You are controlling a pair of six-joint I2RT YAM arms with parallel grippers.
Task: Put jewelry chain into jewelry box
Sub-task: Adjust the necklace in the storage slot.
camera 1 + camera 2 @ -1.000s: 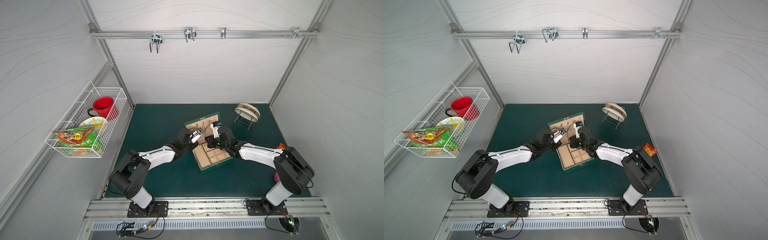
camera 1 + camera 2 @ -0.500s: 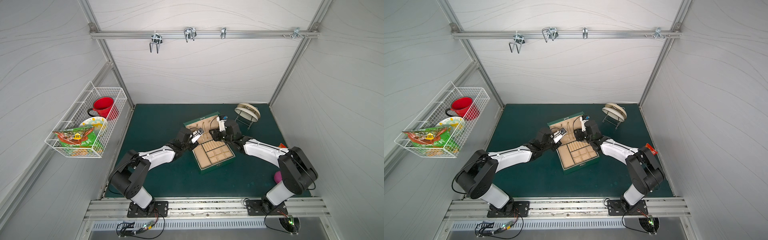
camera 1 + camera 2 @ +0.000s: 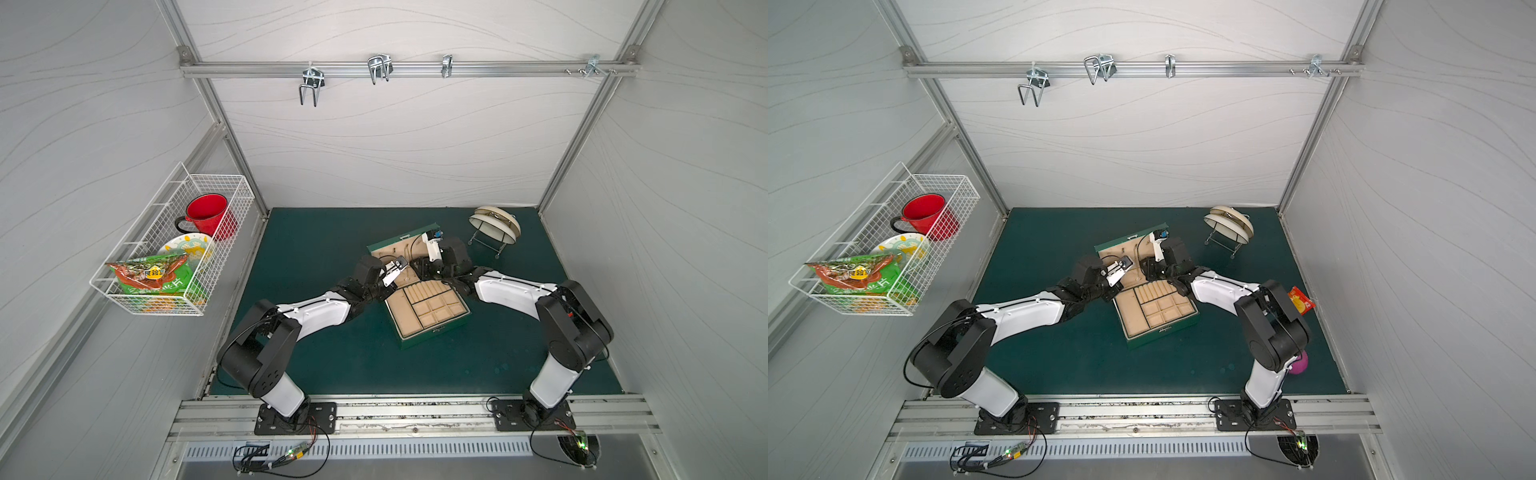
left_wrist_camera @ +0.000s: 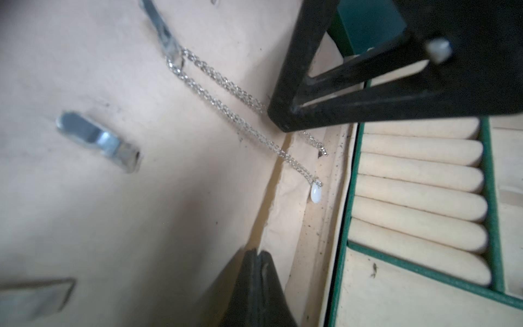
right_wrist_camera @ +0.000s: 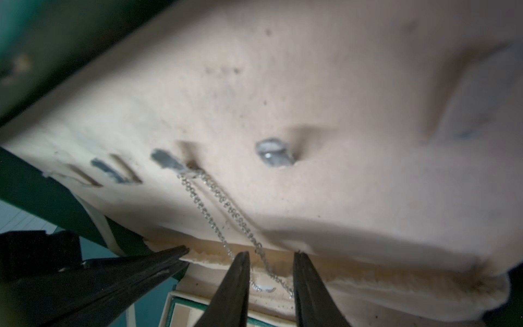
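Hanging down off a lid hook point(image 5: 169, 163): jewelry chain point(image 4: 240, 121), tail between barely-parted jaws of right gripper point(image 5: 271, 254); left gripper point(image 4: 256, 254) pinched closed, just left.

The jewelry box point(image 3: 419, 338) was dark green with plain beige lining; the jewelry chain point(image 4: 235, 119) was silver. The mug point(image 3: 206, 216) was red, the wire basket point(image 3: 243, 195) a white grid.

Nothing can be read for certain. The green-and-red crinkled snack bag point(image 3: 151, 274) in the white wire wall basket point(image 3: 232, 195) bears a yellow label and white characters, too small to make out. The small red packet point(image 3: 1300, 300) shows an illegible yellow mark.
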